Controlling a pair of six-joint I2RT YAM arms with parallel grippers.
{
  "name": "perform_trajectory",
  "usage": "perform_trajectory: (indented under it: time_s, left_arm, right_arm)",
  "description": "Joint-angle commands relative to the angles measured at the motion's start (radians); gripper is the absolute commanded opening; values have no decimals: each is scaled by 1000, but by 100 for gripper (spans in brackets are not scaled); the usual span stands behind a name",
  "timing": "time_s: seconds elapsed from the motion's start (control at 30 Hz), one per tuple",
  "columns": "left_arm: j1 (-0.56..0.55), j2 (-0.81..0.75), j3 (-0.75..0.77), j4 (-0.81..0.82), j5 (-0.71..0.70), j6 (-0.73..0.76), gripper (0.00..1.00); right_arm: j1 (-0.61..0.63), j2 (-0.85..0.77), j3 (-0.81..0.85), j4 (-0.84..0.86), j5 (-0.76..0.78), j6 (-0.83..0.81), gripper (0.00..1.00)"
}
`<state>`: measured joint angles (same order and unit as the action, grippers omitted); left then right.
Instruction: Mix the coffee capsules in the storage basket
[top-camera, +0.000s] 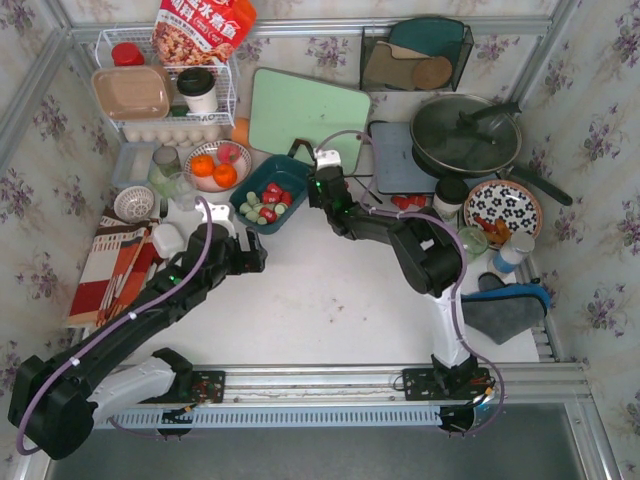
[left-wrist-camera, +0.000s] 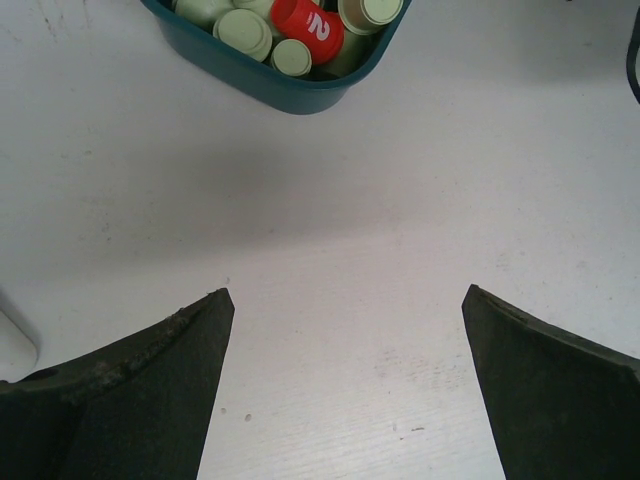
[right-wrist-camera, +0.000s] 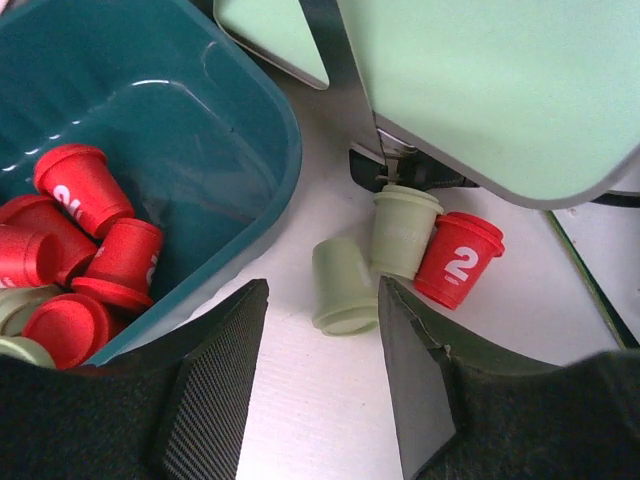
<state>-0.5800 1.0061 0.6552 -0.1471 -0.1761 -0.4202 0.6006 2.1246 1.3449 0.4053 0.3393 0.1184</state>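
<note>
The teal storage basket (top-camera: 283, 178) sits at mid-table, with red and pale green coffee capsules (top-camera: 264, 203) inside. In the right wrist view the basket (right-wrist-camera: 215, 120) is at left with red capsules (right-wrist-camera: 85, 185) in it. On the table beside it lie two pale green capsules (right-wrist-camera: 343, 287) and a red one marked "2" (right-wrist-camera: 458, 258), against the cutting board's edge. My right gripper (right-wrist-camera: 322, 290) is open, and the nearest green capsule lies just beyond its tips. My left gripper (left-wrist-camera: 346, 292) is open wide and empty over bare table, short of the basket (left-wrist-camera: 300, 92).
A pale green cutting board (top-camera: 305, 110) lies right behind the basket. A plate of oranges (top-camera: 212, 180) is to its left, and a pan (top-camera: 465, 135) and a floral plate (top-camera: 503, 210) are to the right. A wire rack (top-camera: 228, 95) and a mesh tray (top-camera: 415, 55) stand at the back. A striped cloth (top-camera: 115, 260) lies at left.
</note>
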Motion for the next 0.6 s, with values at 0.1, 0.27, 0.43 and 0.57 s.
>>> perform_trajectory:
  time_s: [0.1, 0.27, 0.43, 0.57]
  left_arm:
    - [0, -16, -3, 0, -20, -6, 99]
    - [0, -15, -2, 1, -18, -8, 99]
    - [0, -15, -1, -1, -16, -8, 99]
    - [0, -14, -2, 0, -14, -9, 99]
  right_arm:
    - [-17, 78, 121, -144, -24, -33, 55]
    - [-29, 119, 178, -184, -55, -29, 55]
    - [-45, 155, 227, -234, -90, -11, 52]
    - [-45, 165, 244, -255, -98, -10, 50]
